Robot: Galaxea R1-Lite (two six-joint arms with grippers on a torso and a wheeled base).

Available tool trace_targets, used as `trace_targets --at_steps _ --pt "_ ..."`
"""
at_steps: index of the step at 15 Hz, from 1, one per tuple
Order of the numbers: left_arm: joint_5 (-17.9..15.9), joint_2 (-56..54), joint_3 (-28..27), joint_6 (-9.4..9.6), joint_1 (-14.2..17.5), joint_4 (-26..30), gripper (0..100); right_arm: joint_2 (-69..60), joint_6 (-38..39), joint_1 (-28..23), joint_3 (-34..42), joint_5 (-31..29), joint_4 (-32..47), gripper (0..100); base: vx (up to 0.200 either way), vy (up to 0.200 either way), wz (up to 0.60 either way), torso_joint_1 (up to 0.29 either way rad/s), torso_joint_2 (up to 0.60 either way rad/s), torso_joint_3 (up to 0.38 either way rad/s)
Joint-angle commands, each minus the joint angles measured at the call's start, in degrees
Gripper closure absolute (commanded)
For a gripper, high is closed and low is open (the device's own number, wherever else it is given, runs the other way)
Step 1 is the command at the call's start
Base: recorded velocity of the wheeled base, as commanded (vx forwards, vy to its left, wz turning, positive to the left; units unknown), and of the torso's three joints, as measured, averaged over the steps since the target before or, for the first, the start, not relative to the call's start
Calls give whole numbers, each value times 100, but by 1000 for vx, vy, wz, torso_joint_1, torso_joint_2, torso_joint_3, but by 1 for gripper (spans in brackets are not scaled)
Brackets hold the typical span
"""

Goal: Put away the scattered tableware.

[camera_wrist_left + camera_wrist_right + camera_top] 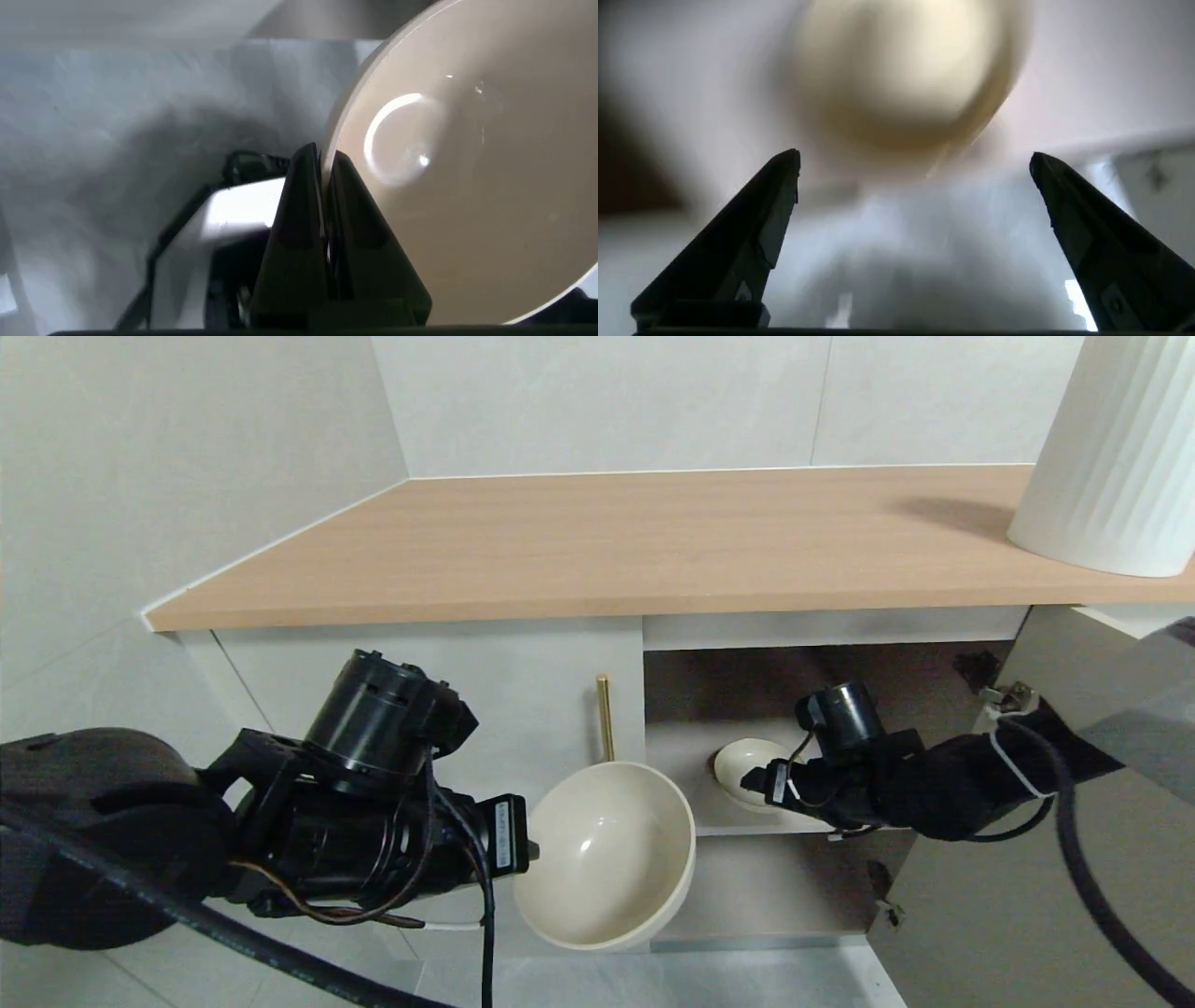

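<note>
one small bowl [747,767] sits on the open cabinet's shelf [698,810] just beyond the right tool [915,168], spread and empty, while the left tool [325,157] is clenched on a large bowl's [607,854] rim outside the cabinet, left of the opening, seemingly yet to be stowed.

Likely a home kitchen, wooden countertop [653,537], open cabinet [803,747], tiled walls [597,401]

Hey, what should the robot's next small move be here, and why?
Probably draw the right gripper back out of the open cabinet: it is open and the small bowl sits on the shelf, while the left gripper holds the large bowl by its rim just outside, likely needing that space.
</note>
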Motion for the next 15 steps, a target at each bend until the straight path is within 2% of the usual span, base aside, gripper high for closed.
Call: trace_targets --at_steps 1,6,7,10,11,15 --pt "38 389 -63 -42 -195 43 100 -1274 -5 640 283 389 708 0 0 0 0 0 0 0" --pt "178 732 -19 -33 -467 219 100 -2039 -93 1132 608 547 761 0 0 0 0 0 0 0" --pt "275 837 -19 -42 -494 219 100 -2162 -216 1229 705 600 761 0 0 0 0 0 0 0" --pt "855 1136 -19 -16 -520 219 100 -2426 -454 1563 1012 732 761 0 0 0 0 0 0 0" --pt "925 1180 -19 -7 -520 219 100 -2434 -629 1677 1144 758 769 0 0 0 0 0 0 0" --pt "934 1083 -19 2 -546 228 100 -2039 -972 1835 1223 758 1244 0 0 0 0 0 0 0"
